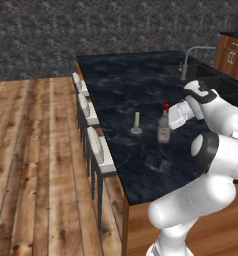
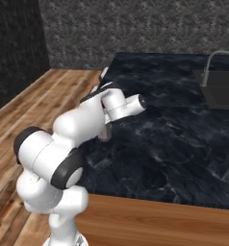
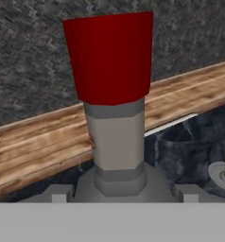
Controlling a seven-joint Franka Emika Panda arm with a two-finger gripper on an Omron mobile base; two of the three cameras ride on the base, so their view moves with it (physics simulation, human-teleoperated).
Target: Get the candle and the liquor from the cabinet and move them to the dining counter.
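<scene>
The grey glass bottle with a red cap (image 1: 164, 128) is upright above the black marble table (image 1: 126, 85), near the cream candle in its silvery holder (image 1: 136, 123); whether the claw (image 1: 172, 120) is released or clenched cannot be told.

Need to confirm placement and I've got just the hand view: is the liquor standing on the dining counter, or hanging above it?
Observer: The liquor hangs upright above the dining counter, well in from the edge.
Operator: And the candle? I see just a bit of its base.
Observer: The candle stands upright on the same top, beside the liquor but apart from it, on the side nearer the stools.
</scene>
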